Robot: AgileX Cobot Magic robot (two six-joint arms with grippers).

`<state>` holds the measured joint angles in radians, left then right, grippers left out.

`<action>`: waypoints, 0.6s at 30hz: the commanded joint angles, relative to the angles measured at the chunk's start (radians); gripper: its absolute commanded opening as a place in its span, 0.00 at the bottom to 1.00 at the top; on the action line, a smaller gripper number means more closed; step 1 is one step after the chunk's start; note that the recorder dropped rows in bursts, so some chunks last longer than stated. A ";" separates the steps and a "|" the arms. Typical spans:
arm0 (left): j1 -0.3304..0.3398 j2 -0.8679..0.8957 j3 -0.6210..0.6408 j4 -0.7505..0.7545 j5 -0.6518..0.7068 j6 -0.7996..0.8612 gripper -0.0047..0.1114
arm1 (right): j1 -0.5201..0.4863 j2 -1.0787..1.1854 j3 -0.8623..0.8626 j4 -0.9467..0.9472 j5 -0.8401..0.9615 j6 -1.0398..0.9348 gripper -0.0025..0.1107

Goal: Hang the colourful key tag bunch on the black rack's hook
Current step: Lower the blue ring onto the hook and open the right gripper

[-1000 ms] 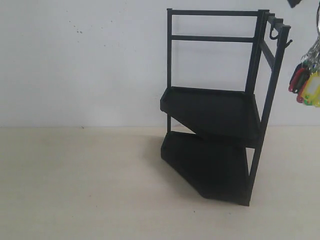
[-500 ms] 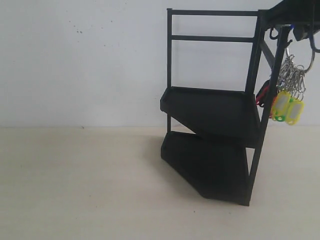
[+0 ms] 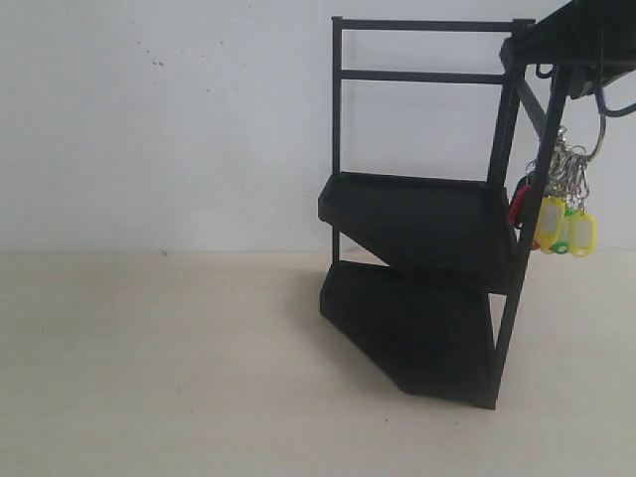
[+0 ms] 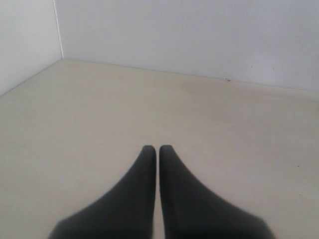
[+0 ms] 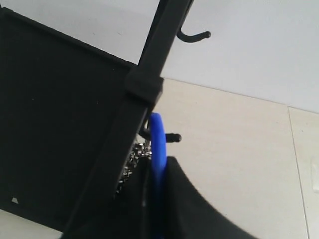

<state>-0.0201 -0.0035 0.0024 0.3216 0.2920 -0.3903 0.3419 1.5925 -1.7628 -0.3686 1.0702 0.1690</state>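
In 1 second the colourful plastic key-tag bunch [image 3: 561, 214] reached the corner post of the tall black metal rack [image 3: 417, 229] — right claw [image 5: 157, 174] pinches its ring beside the small upturned hook [image 5: 169, 136], hanging looks close; left claw [image 4: 158, 149] pressed together.

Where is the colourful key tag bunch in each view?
Exterior view: the colourful key tag bunch hangs at upper right, beside the black rack's corner post.
Left wrist view: not in it.
Right wrist view: its blue-sleeved ring sits in the right gripper, against that post.
Shared landmark: the corner post.
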 commanded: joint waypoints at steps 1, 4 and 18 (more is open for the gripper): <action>-0.001 0.004 -0.002 0.000 -0.003 -0.010 0.08 | -0.004 -0.005 -0.002 -0.001 -0.029 0.009 0.07; -0.001 0.004 -0.002 0.000 -0.003 -0.010 0.08 | -0.004 -0.005 -0.002 -0.001 -0.029 0.006 0.24; -0.001 0.004 -0.002 0.000 -0.003 -0.010 0.08 | -0.004 -0.076 -0.002 -0.021 -0.024 0.012 0.42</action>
<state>-0.0201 -0.0035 0.0024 0.3216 0.2920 -0.3903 0.3395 1.5525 -1.7628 -0.3760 1.0498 0.1842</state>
